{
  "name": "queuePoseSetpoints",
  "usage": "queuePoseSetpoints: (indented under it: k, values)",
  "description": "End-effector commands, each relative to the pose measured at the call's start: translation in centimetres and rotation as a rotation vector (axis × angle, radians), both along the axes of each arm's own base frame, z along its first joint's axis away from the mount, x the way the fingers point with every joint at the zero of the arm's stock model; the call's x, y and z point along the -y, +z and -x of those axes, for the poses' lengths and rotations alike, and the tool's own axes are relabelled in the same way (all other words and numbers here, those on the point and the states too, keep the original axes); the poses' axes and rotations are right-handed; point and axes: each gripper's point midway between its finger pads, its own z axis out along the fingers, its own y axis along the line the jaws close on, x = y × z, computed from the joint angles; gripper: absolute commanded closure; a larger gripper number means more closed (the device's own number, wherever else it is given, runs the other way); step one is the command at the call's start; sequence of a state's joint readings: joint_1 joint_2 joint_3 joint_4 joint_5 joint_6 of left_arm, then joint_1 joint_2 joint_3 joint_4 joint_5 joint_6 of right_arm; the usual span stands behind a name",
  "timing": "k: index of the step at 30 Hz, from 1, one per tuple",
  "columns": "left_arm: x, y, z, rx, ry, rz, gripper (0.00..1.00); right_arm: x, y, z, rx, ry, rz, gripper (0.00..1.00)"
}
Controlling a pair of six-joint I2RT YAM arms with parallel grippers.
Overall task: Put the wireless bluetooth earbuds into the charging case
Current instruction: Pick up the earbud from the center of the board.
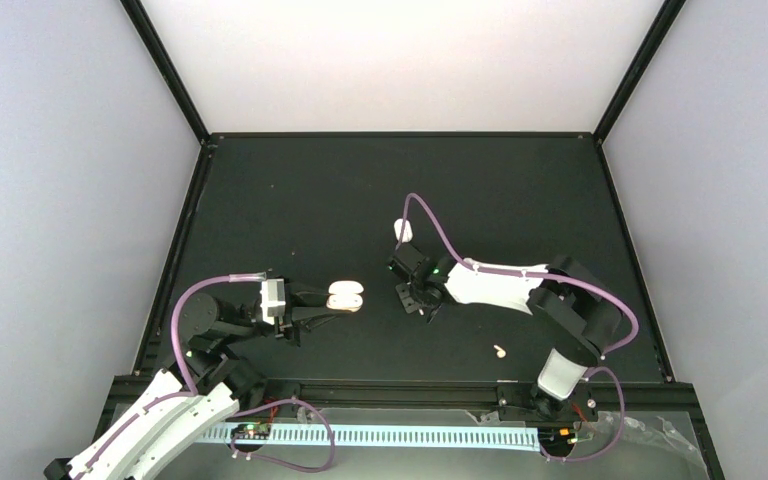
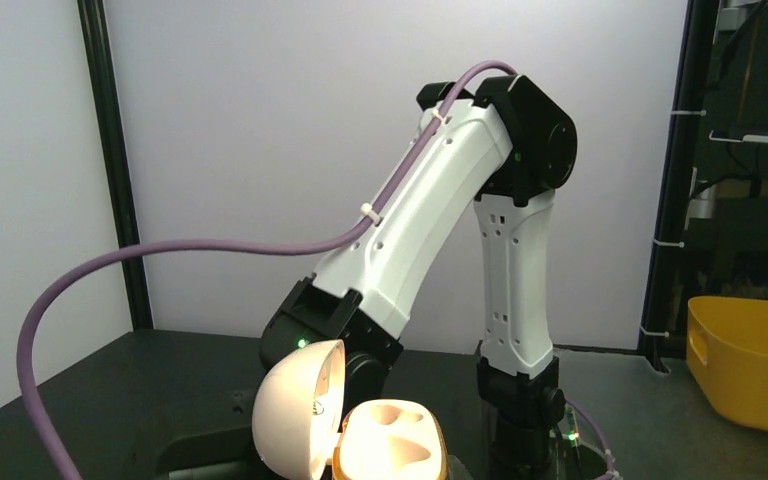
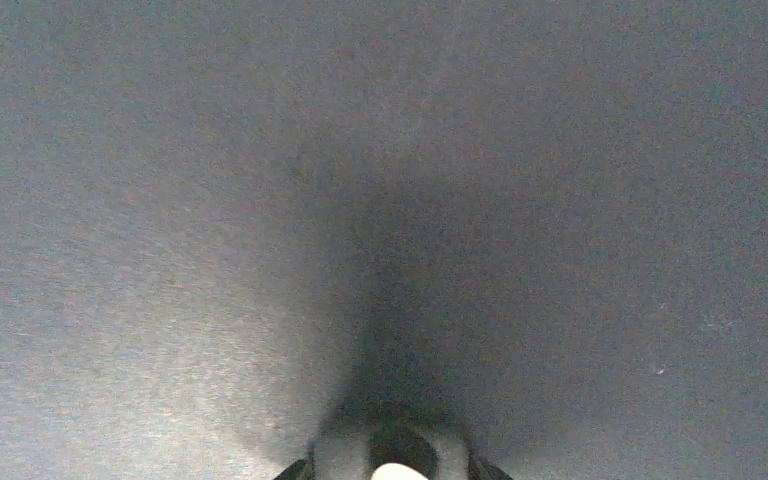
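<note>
The case stands open mid-desk, clamped in my left jaws, and its wells look empty. One earbud lies loose near the front edge. My right jaws hover just beside the case with a white speck between them, and I can't tell if they grip it. I judge the next move is lining up over a well.

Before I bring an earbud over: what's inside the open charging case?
Both wells of the charging case look empty, the lid too. Their near ends fall outside the frame.

charging case left, earbud right, nearer
</note>
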State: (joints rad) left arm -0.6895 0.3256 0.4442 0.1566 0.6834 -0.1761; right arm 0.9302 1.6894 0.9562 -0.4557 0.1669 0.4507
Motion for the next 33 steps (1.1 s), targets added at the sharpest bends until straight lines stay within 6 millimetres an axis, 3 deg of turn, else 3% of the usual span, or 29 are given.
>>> queuePoseSetpoints:
  k: [1,19,26,33]
  values:
    - [-0.4,0.9,0.6,0.033,-0.003,0.018,0.98,0.6,-0.8,-0.2,0.002,-0.01,0.053,0.6]
    - [-0.3,0.9,0.5,0.03,-0.005,0.017,0.98,1.4,-1.1,0.4,-0.017,-0.021,0.071,0.71]
    - [-0.3,0.8,0.5,0.029,-0.004,0.017,0.98,1.8,-0.4,0.5,-0.014,-0.042,0.072,0.65]
    - [-0.4,0.9,0.6,0.03,-0.005,0.02,0.98,2.1,-0.6,0.9,-0.02,-0.043,0.078,0.67]
